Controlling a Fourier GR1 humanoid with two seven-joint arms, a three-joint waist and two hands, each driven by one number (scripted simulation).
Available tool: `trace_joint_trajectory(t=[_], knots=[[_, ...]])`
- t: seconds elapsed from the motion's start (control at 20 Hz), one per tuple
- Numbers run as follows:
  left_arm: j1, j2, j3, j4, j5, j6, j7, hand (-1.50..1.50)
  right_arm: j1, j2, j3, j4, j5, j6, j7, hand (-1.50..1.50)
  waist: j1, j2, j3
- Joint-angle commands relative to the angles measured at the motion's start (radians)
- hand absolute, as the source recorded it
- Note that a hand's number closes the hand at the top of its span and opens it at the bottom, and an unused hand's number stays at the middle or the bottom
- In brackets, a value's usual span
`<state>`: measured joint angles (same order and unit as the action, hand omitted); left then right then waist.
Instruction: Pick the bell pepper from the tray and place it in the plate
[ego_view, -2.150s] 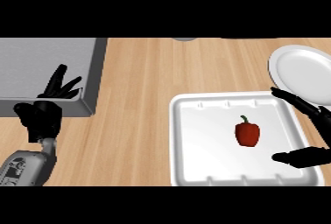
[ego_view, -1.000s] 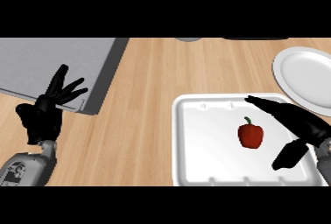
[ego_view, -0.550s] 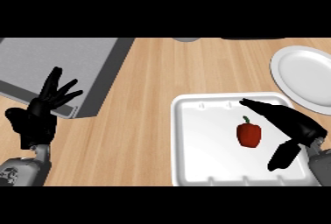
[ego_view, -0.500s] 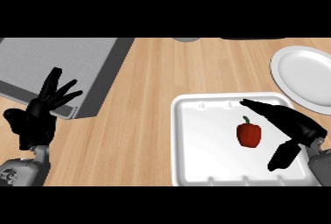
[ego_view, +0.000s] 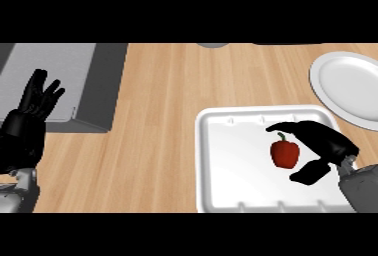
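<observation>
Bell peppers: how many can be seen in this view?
1. The red bell pepper lies in the white tray, between the fingers and thumb of the right hand. No other shows; nothing seems hidden.

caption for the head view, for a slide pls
Right hand closing around the red bell pepper in the white tray; plate waits beyond, left hand rests open.

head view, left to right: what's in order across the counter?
Left hand, open at the left edge → grey slab → white tray → red bell pepper → right hand curved beside the pepper → white plate at the right edge.
</observation>
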<state>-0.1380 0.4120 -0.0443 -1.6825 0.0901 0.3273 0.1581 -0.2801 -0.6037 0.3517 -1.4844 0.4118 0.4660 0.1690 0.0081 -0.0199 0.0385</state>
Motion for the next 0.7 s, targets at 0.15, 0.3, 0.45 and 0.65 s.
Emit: trace_joint_trajectory(t=[0.15,0.3,0.45,0.65], knots=[[0.107,-0.092,-0.103,0.113,0.035,-0.041,0.101,0.00,-0.014,0.006,0.027,0.011,0.059,-0.050,-0.078,1.50,-0.020,0.036,-0.038],[0.123,-0.084,-0.103,0.085,0.021,-0.040,0.121,0.00,-0.030,0.016,0.027,0.003,0.082,-0.078,-0.082,1.50,-0.020,0.032,-0.038],[0.154,-0.091,-0.100,0.062,0.021,-0.045,0.104,0.00,-0.034,-0.004,0.006,0.028,0.122,-0.129,-0.094,1.50,-0.022,0.033,-0.038],[0.135,-0.083,-0.102,0.050,0.014,-0.061,0.122,0.00,-0.095,0.027,-0.038,0.118,0.125,-0.179,-0.114,1.50,-0.007,0.044,-0.037]])
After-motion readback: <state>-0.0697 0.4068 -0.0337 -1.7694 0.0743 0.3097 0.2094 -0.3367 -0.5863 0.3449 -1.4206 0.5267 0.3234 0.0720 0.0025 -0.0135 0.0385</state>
